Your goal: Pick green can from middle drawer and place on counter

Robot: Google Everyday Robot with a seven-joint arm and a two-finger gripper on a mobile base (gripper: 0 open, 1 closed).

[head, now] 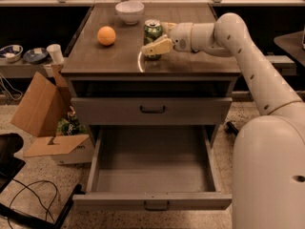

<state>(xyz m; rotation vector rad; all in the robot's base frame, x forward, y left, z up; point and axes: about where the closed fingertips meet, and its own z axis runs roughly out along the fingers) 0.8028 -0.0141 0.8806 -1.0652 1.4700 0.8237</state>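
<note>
No legible text, seemingly (gripper (155,46) at green can (152,29)).

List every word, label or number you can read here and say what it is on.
Green can, standing on the counter with the gripper at it: the printing is too blurred to read.
Cardboard box: there is a dark mark on its front flap, too small to read.
No other text shows.

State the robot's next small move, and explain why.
Probably let go and draw the gripper back from beside the green can: it already stands upright on the counter, and the middle drawer lies open with no can inside.
</note>
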